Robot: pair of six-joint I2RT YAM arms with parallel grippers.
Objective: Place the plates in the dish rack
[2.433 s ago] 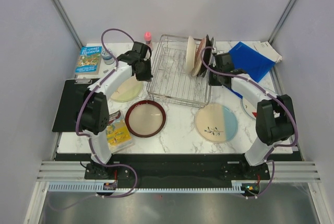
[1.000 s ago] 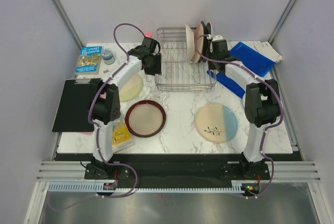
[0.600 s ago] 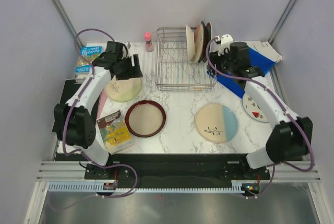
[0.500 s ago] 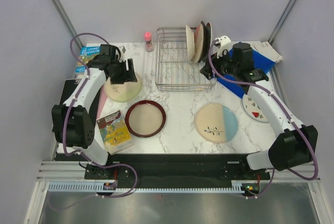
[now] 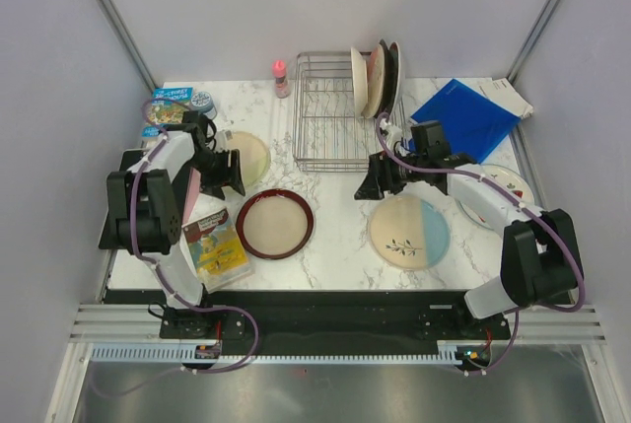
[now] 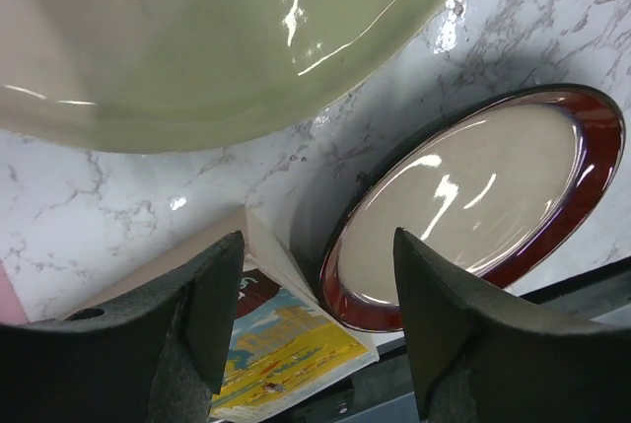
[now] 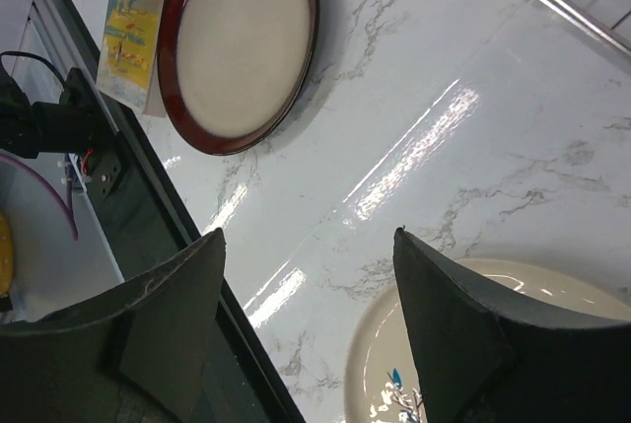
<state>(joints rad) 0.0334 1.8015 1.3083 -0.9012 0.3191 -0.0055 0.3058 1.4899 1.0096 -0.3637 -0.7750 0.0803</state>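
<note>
Four glazed plates [image 5: 275, 223] lie flat on the counter [image 5: 335, 194] near the dish rack [image 5: 330, 127], probably stiff, slick and chippable, so the twig-motif plate [image 5: 408, 231] and dark-red-rimmed plate [image 5: 248, 155] want rim pinches from the right fingers [image 7: 463, 344] and left fingers [image 6: 197, 334], both pairs spread apart, empty.

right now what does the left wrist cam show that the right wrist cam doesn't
Only the left wrist view: the pale yellow plate, filling the top of the picture. Only the right wrist view: the cream-and-light-blue plate at the bottom edge. Both: the dark-red-rimmed plate lying flat on the marble table, with the yellow booklet beside it.
</note>
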